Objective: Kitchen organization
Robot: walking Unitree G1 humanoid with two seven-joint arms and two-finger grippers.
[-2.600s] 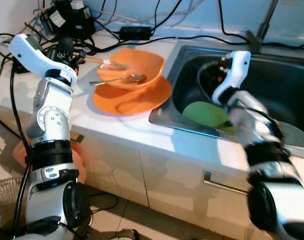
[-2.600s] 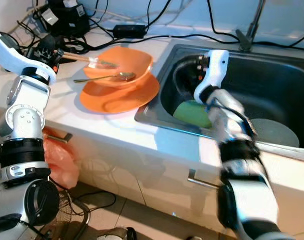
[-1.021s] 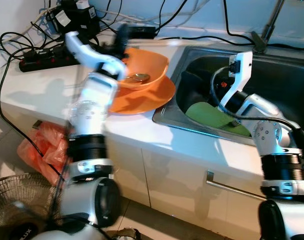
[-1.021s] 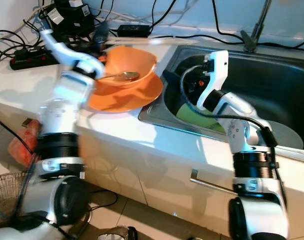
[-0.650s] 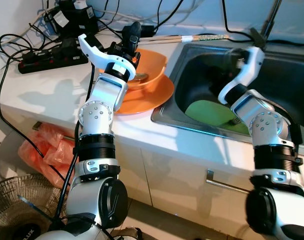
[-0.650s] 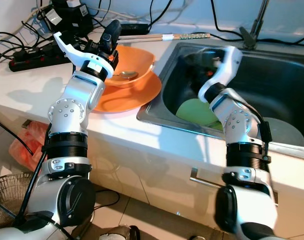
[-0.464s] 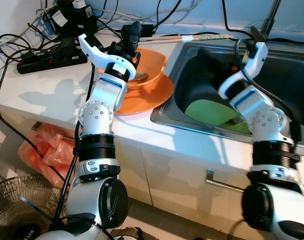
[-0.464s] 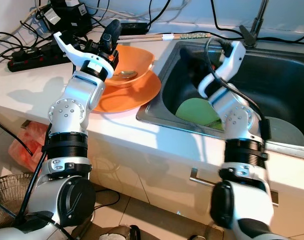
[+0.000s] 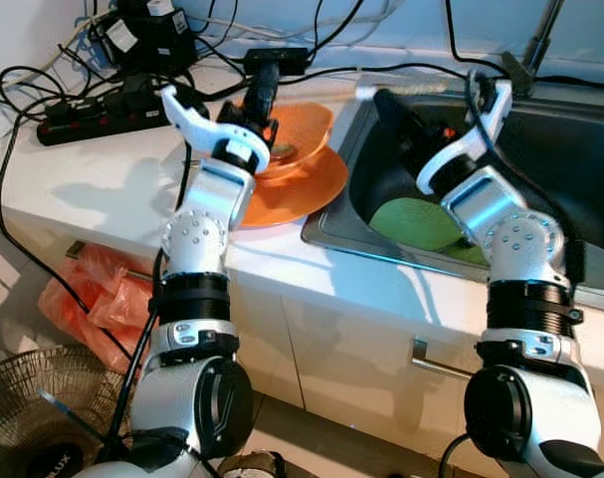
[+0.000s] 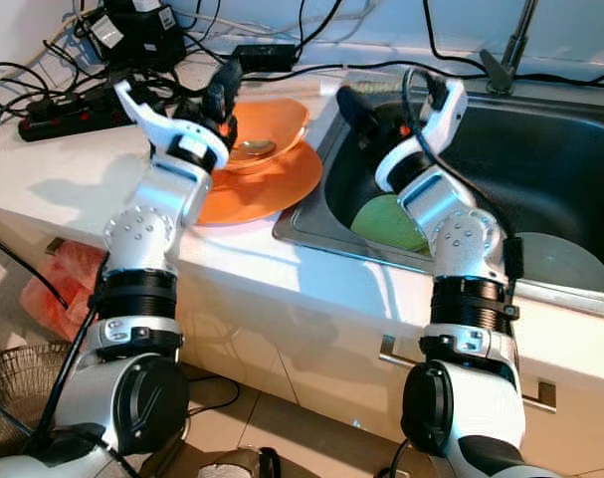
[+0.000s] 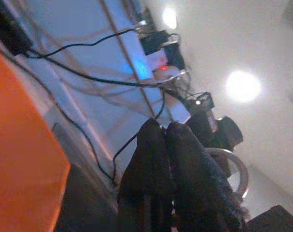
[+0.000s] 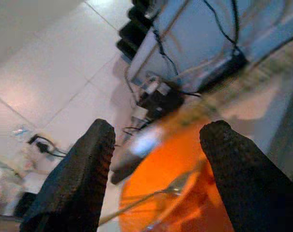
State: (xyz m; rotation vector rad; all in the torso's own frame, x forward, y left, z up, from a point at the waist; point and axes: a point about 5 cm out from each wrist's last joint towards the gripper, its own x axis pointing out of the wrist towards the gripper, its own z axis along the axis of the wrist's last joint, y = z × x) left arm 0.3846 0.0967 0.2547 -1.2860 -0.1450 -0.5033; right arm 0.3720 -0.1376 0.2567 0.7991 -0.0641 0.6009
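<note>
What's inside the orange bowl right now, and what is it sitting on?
A metal spoon lies in the orange bowl, which sits on an orange plate. The left gripper hangs over the bowl's far side, hiding part of the inside.

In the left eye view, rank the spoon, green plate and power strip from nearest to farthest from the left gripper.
From the left gripper:
1. Spoon, in the orange bowl just below it.
2. Power strip, out on the counter's left.
3. Green plate, in the sink toward the robot's right.

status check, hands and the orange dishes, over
Left hand shut, holding a long thin utensil, over the orange bowl. Right hand open at the sink edge, pointing toward the bowl. Spoon in bowl, bowl on orange plate. Cables clutter the counter behind.
</note>
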